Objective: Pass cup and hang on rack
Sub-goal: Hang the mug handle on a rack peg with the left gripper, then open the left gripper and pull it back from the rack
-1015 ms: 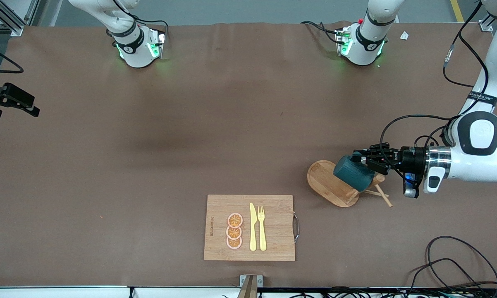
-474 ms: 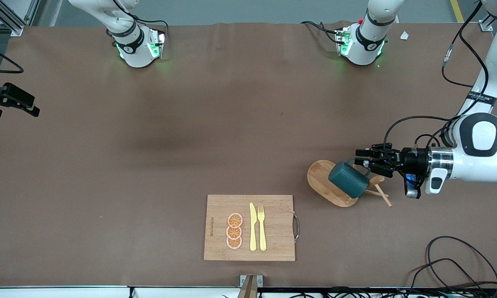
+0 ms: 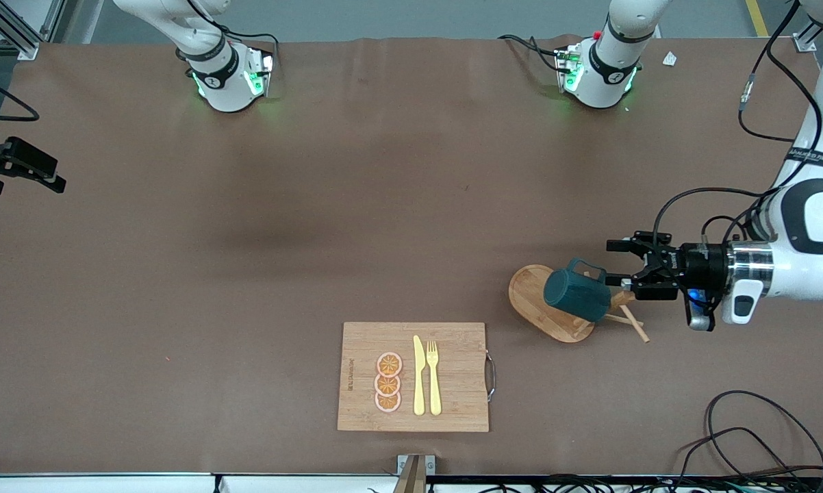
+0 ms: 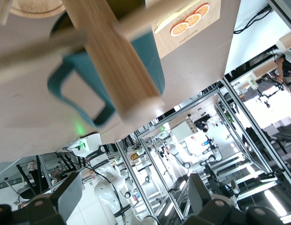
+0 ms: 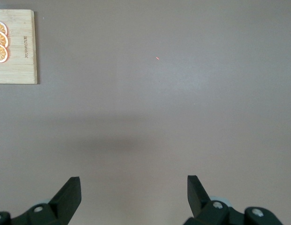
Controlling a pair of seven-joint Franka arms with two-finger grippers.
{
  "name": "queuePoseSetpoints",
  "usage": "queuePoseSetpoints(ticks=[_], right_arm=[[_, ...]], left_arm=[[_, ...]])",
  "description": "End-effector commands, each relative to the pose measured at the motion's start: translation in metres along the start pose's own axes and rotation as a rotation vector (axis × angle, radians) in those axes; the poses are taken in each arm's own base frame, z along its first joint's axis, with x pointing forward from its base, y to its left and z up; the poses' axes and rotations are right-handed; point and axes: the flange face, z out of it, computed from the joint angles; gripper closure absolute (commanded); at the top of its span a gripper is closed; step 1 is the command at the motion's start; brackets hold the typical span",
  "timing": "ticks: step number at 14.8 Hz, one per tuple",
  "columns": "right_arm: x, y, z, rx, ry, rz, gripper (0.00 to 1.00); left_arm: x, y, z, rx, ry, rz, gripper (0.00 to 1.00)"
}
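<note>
We idle the right gripper (image 5: 131, 197), jaws spread, over bare table; the cup (image 3: 576, 296) hangs on the rack (image 3: 552, 306) near the table's left-arm end, so our left gripper (image 3: 613, 262), jaws wide, should back straight off

The left arm reaches in from its end of the surface with its forearm level, wrist turned sideways. The left claw (image 3: 615, 262) has its fingers spread wide, gripping nothing. The right arm waits off toward its own end (claw high above the surface); the right claw (image 5: 133, 194) is spread too.
</note>
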Motion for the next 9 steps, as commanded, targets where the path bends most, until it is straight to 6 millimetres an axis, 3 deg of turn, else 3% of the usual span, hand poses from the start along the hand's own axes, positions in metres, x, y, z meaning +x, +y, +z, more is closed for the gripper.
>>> queuePoseSetpoints(ticks=[1,5,9], right_arm=[[-0.006,0.002,-0.004,-0.002,0.000,0.005,0.00],[-0.007,-0.002,-0.004,-0.002,-0.002,0.006,0.00],[-0.006,0.000,-0.005,-0.019,0.000,0.001,0.00]], left_arm=[[-0.047,0.017,-0.020,0.086,0.103,0.005,0.00],[-0.105,0.038,-0.039,0.248,0.289,0.101,0.00],[-0.146,0.056,-0.028,0.436,0.458,0.256,0.00]])
